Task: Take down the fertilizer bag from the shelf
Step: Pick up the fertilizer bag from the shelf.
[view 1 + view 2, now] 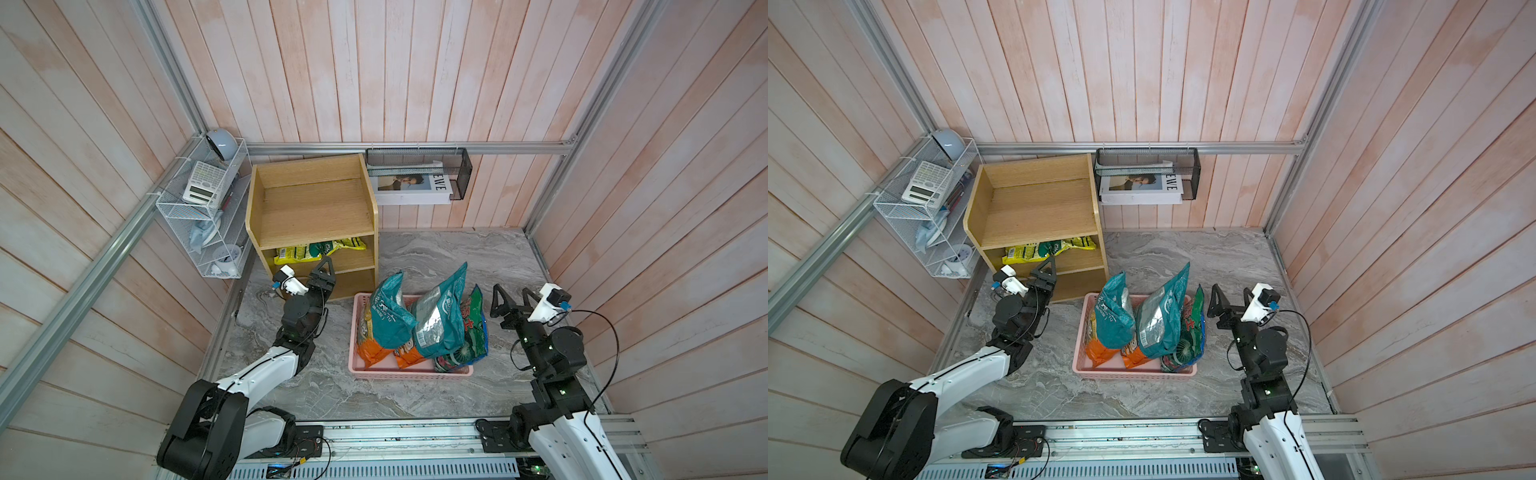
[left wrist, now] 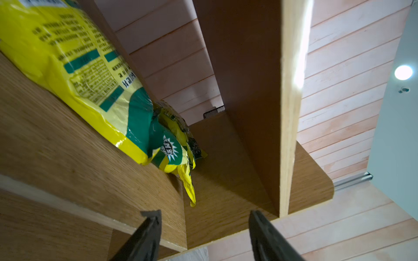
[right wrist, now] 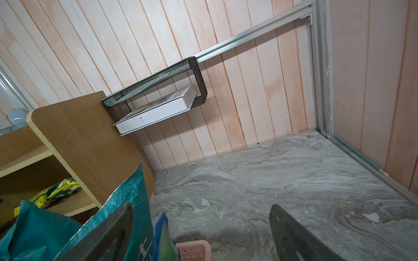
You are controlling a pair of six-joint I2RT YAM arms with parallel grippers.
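So, your left gripper [image 2: 203, 217] is the one in play here. Its jaws stand apart with nothing between them, right at the front of the shelf [image 1: 311, 208], about at the edge of the middle board. The fertilizer bag [image 1: 320, 252], the yellow and green one, is lying flat on that middle tier. Its long axis runs side to side along the front edge, so it lies across your approach instead of pointing at you. From the left wrist view it sits ahead of the fingertips and off to one side, with its crumpled end tapering toward the side panel. That thin end looks to me like the easiest bit to pinch. I'd guess you need to reach in a little deeper over the board edge before you squeeze. Your right gripper [image 1: 513, 299] is spread wide and empty too, hovering well apart on the far side of the pink basket [image 1: 411, 372], so the left arm is clearly the nearer one.
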